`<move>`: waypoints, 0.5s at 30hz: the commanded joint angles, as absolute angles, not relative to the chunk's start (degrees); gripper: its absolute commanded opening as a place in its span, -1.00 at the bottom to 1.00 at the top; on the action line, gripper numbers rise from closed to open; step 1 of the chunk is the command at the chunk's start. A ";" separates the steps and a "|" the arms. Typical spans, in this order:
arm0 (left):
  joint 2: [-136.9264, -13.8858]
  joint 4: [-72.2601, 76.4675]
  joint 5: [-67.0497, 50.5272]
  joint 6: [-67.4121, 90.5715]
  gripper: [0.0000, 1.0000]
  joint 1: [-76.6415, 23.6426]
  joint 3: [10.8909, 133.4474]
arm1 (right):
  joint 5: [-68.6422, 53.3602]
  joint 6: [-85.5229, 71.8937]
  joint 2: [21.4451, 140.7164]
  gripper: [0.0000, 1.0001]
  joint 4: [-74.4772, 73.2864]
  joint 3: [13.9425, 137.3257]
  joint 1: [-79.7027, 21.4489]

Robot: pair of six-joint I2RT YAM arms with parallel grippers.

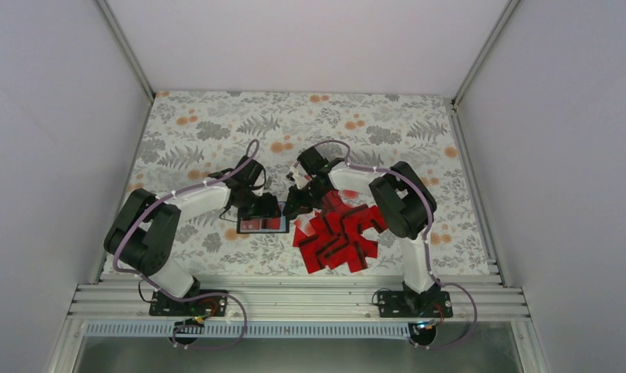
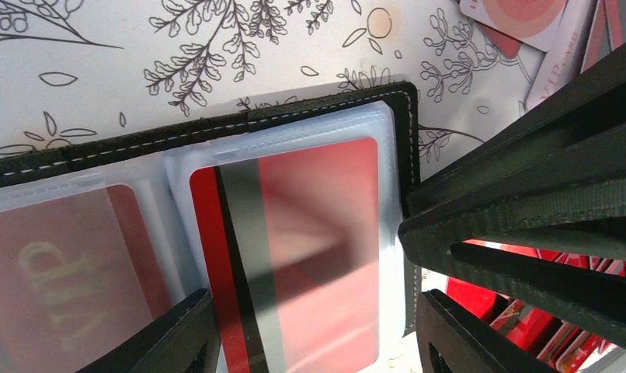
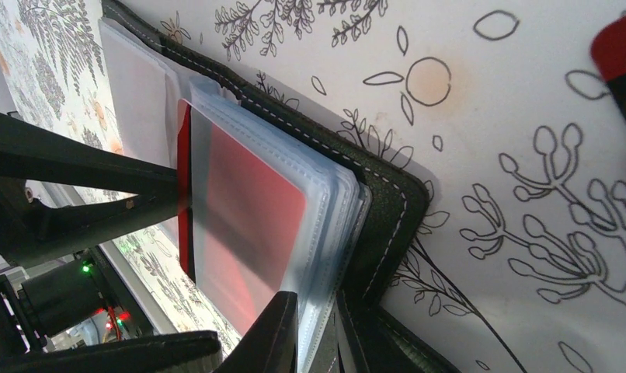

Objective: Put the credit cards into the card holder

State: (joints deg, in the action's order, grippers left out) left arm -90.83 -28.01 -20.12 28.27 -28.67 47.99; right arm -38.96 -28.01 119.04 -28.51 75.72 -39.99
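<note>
The black card holder (image 1: 262, 225) lies open on the cloth between both grippers. In the left wrist view its stitched edge (image 2: 217, 128) frames clear sleeves. The right sleeve holds a red credit card (image 2: 310, 249) with a black stripe, and the left sleeve holds another red card (image 2: 61, 272). My left gripper (image 2: 318, 342) is open, one finger on each side of the right sleeve. My right gripper (image 3: 314, 342) is shut on the holder's right edge (image 3: 387, 194), pinching the sleeve stack. Its tips show in the left wrist view (image 2: 407, 225). Several loose red cards (image 1: 337, 233) lie piled to the right.
The flower-print cloth (image 1: 217, 132) covers the table. White walls stand on three sides and a metal rail (image 1: 294, 299) runs along the near edge. A pale card (image 2: 519, 15) and a loose red card (image 3: 620, 47) lie near the holder.
</note>
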 commanded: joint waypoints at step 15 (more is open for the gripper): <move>-91.65 -29.19 -27.33 32.46 0.25 -29.09 51.87 | -37.32 -28.48 119.49 -0.73 -30.28 74.13 -40.78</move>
State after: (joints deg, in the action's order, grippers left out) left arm -91.31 -28.82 -25.08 32.05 -28.71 50.00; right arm -39.00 -28.08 119.04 -28.49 75.72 -39.99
